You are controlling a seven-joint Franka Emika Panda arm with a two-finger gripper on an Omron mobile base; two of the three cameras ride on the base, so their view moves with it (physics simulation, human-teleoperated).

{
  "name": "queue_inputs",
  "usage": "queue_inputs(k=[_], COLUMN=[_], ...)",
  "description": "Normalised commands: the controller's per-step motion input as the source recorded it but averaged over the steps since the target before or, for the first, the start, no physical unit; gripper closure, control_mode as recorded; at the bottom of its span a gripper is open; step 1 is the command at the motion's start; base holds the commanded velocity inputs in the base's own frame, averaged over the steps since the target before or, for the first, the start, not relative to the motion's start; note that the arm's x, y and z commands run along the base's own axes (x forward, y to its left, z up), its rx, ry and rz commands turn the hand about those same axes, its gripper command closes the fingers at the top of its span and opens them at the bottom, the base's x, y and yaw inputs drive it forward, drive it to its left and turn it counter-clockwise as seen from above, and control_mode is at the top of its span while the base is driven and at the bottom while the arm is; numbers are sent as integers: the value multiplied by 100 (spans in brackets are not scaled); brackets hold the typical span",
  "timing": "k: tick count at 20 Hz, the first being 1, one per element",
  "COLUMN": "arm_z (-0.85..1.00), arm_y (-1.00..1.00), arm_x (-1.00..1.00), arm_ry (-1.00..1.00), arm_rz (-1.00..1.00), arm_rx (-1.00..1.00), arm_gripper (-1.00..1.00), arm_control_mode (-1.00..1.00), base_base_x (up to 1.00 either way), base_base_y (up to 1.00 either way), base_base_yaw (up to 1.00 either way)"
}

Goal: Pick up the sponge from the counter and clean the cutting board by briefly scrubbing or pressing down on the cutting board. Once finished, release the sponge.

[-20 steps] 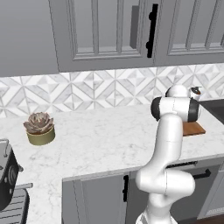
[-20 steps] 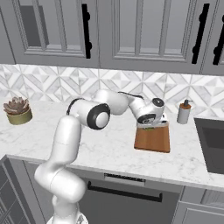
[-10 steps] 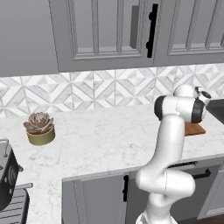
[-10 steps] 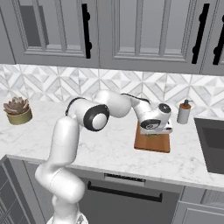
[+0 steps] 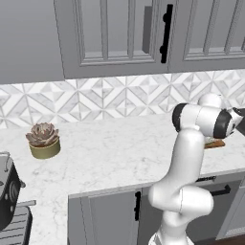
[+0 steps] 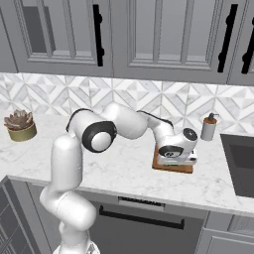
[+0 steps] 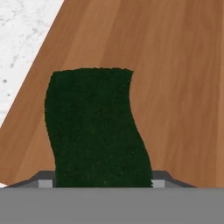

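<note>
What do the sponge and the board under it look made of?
Sponge: rough, fibrous scouring pad by its dark green speckled face, and soft, since its edge is bowed. Cutting board: reddish-brown wood with faint straight grain, smooth matte finish.

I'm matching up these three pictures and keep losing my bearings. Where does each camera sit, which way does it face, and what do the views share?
Left base view: behind the arm, to its left, facing forward and down over the counter; the arm rises at lower right.
Right base view: behind, to its right, facing the cutting board; the arm rises at lower left.
Hand view: on the hand, looking along the gripper at the sponge against the board.
Shared: both base views show the potted plant.
</note>
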Motion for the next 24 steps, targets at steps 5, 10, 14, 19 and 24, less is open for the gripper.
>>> queue_inputs(k=[5, 10, 14, 19, 24], arm_z=[-11, -3, 0, 3, 8], arm_y=[-4, -38, -58, -59, -47], arm_x=[-79, 4, 33, 19, 0], arm_ry=[0, 0, 0, 0, 0], arm_rz=[0, 0, 0, 0, 0], arm_rx=[1, 0, 0, 0, 0], arm_gripper=[100, 100, 100, 100, 100], arm_control_mode=[-100, -100, -100, -100, -100], base_base_x=[0, 0, 0, 0, 0], base_base_y=[0, 0, 0, 0, 0], base_base_yaw=[0, 0, 0, 0, 0])
